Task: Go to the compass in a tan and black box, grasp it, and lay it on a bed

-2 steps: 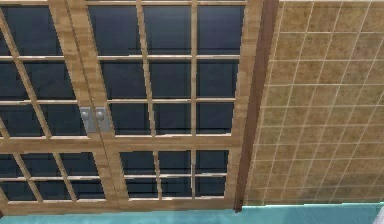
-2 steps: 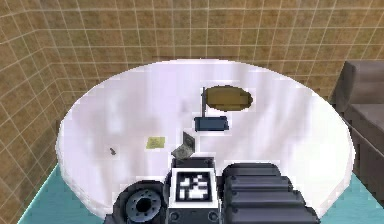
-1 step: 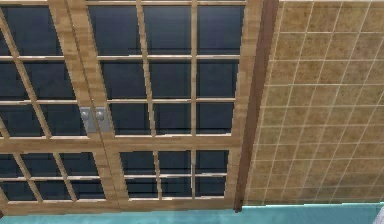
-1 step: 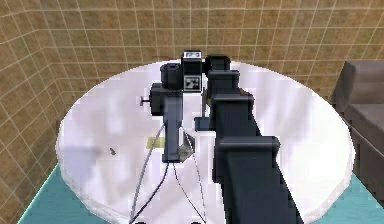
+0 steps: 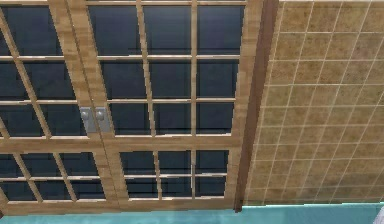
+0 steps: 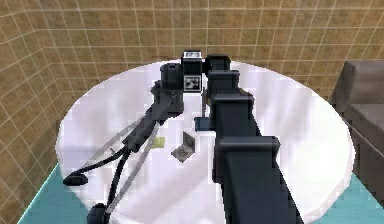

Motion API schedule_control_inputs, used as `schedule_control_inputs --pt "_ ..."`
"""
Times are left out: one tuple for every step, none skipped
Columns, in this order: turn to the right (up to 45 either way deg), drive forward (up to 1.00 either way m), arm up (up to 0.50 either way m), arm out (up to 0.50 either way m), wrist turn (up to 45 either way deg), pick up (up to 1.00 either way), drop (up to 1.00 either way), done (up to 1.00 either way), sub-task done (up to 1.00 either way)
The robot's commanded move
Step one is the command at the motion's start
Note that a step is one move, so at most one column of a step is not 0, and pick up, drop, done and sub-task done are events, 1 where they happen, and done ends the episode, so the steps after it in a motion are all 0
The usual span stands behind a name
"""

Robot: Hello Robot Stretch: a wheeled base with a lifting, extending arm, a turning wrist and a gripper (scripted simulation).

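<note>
A small dark-grey boxy thing with a raised flap lies on the round white table, and a tiny yellowish speck sits just left of it. It is too small to name for sure. My dark arm rises from the arm side view's bottom edge to two white marker squares. Left of them is the gripper's body, with thin fingers running down-left to the table's near rim. The gripper holds nothing; only bare tabletop and floor lie behind its far end. The boxy thing lies right of the fingers, beside the arm.
Wooden double doors with dark glass panes and metal handles stand close ahead. A tan tiled wall lies to their right. A dark grey seat stands right of the table. Teal floor shows at the lower left.
</note>
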Motion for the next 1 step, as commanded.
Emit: schedule_control_inputs --pt "0.0 0.00 0.00 0.00 45.0 0.00 0.00 0.00 0.00"
